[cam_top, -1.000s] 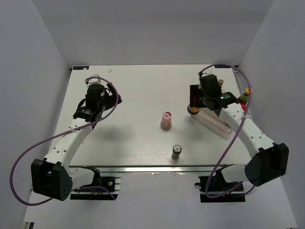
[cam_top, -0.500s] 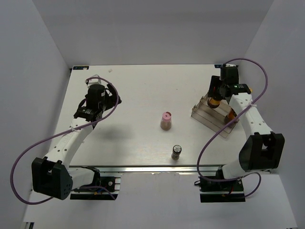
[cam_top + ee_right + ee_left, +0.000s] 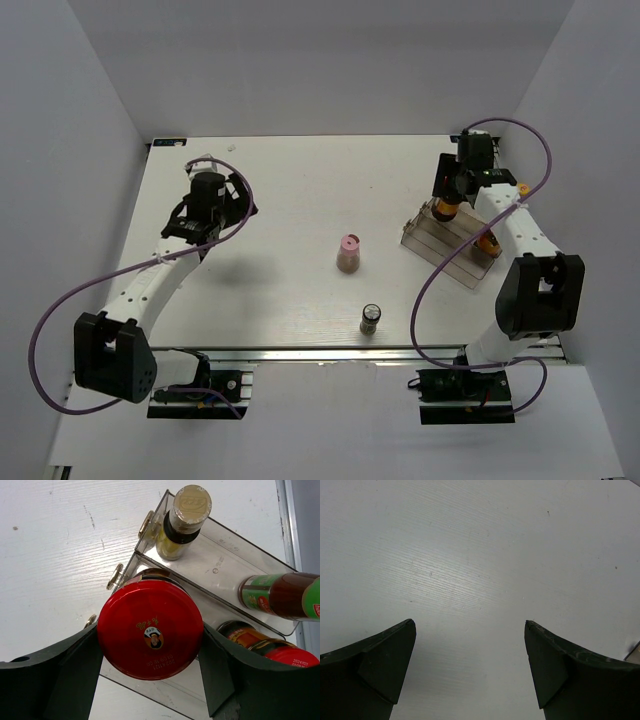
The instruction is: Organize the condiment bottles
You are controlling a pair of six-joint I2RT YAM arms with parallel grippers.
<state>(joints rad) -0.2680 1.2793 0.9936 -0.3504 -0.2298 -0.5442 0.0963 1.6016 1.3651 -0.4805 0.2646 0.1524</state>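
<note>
My right gripper [image 3: 150, 630] is shut on a dark jar with a red lid [image 3: 149, 629], one finger on each side. It holds the jar [image 3: 447, 208] over the back left end of the clear stepped rack [image 3: 220, 570]; I cannot tell whether it rests there. In the rack are a slim yellow-capped bottle [image 3: 182, 520], a bottle with a green label [image 3: 280, 596] and a second red-lidded jar [image 3: 270, 647]. A pink-capped shaker [image 3: 348, 252] and a grey-capped shaker [image 3: 371, 318] stand mid-table. My left gripper [image 3: 470, 630] is open over bare table.
The rack [image 3: 450, 245] sits at an angle near the table's right edge. The white walls close in on the left, right and back. The left arm [image 3: 205, 200] reaches over the back left of the table.
The right gripper has carried the red-lidded jar from the rack's left corner back and to the right, over the rack. The left arm has shifted slightly back and right.
</note>
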